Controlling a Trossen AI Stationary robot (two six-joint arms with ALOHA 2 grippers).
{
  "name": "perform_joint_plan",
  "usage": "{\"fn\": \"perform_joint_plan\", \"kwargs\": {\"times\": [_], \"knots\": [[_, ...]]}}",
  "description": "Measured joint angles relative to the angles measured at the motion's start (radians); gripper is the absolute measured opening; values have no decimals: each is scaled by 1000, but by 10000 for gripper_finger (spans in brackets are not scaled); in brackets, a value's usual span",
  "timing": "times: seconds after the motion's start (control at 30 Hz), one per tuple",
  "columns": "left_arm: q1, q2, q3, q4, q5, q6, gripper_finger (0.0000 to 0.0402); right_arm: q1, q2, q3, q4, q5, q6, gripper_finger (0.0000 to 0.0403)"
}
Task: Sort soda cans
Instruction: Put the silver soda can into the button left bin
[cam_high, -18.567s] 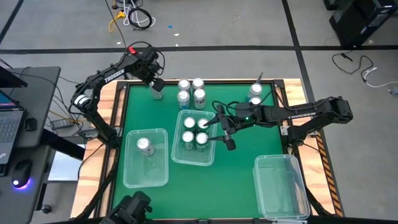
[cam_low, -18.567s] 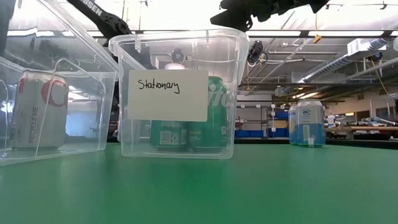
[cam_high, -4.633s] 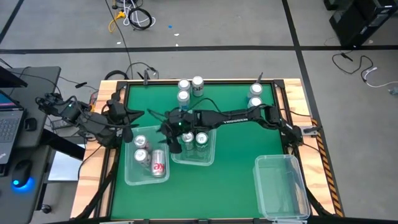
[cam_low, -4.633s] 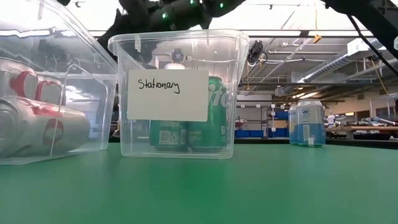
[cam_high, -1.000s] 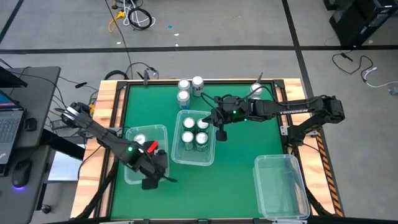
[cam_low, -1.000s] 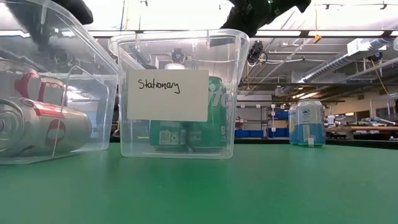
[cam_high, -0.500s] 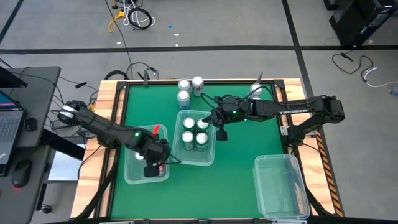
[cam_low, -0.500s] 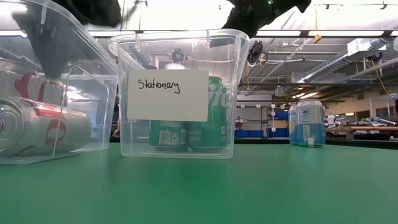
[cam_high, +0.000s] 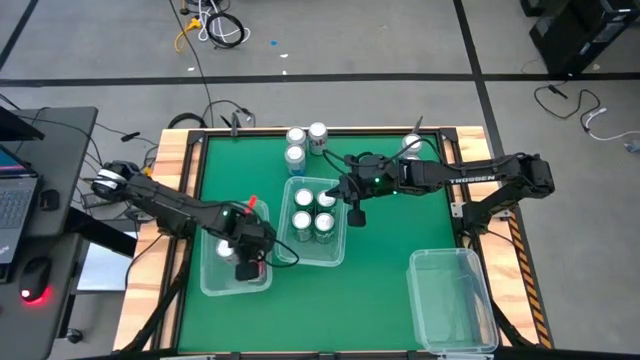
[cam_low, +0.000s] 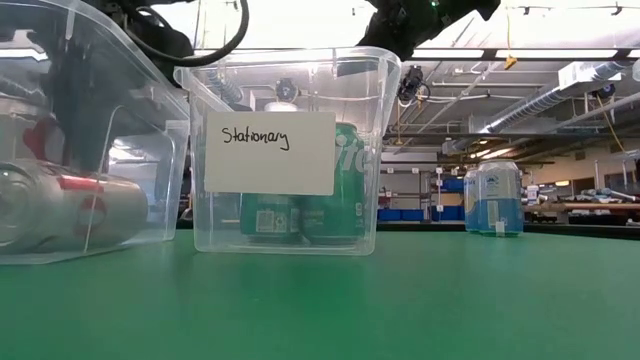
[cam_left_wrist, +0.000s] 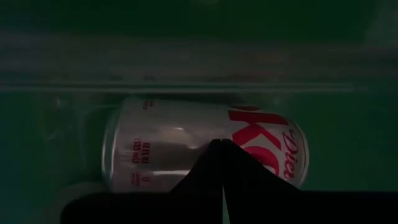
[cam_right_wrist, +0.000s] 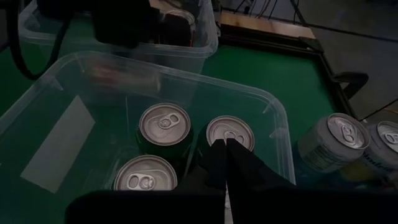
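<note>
Left pincer (cam_high: 243, 268) is clenched empty, reaching down inside the left clear bin (cam_high: 206, 283), directly over a silver can with red lettering (cam_left_wrist: 205, 150) lying on its side on the bin floor. Right pincer (cam_high: 356, 215), also clenched and holding nothing, hovers over the right edge of the middle bin (cam_high: 313, 258), where four green cans (cam_high: 312, 212) stand upright; this bin carries a white label (cam_low: 269, 152). Three cans (cam_high: 304, 142) stand at the far edge of the green surface (cam_high: 390, 250), two more (cam_high: 411, 149) at the far right, and an empty bin (cam_high: 455, 300) sits near right.
</note>
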Motion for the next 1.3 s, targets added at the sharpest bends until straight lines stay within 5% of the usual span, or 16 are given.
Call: {"fn": "perform_joint_plan", "kwargs": {"times": [0.37, 0.7, 1.03, 1.3], "knots": [[4, 5, 124, -254, -281, 45, 0, 0, 0, 0, 0, 0, 3, 0], [-58, 28, 244, -133, -33, 38, 0, 0, 0, 0, 1, 0, 3, 0], [-95, 112, 135, -67, 46, -42, 0, 0, 0, 0, 1, 0, 1, 0], [-100, 106, 95, -27, 14, -87, 0, 0, -1, 0, 2, 0, 0, 0]]}}
